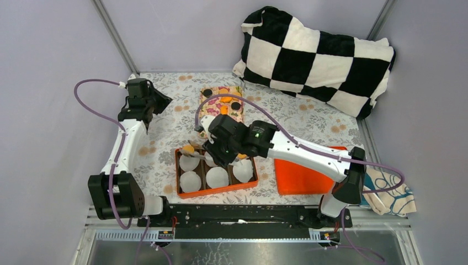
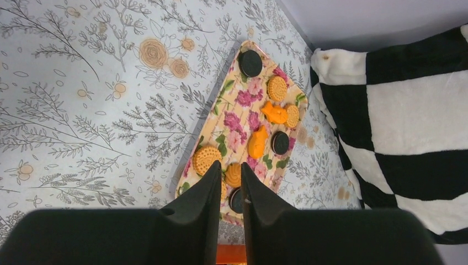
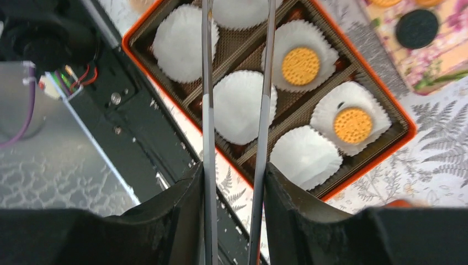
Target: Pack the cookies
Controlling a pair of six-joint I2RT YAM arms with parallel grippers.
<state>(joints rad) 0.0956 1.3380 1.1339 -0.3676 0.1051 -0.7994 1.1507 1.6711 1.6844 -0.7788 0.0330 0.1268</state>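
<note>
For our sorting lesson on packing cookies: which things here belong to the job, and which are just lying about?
Job: cookies, floral tray, orange box, paper cups, tongs, orange lid.
Lying about: checkered pillow, patterned cloth.

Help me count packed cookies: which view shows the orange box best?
The right wrist view: the orange box fills its upper middle, six paper cups, two holding cookies, though the tongs cross it. From the top external view the right arm covers part. The left wrist view shows only an orange sliver.
</note>
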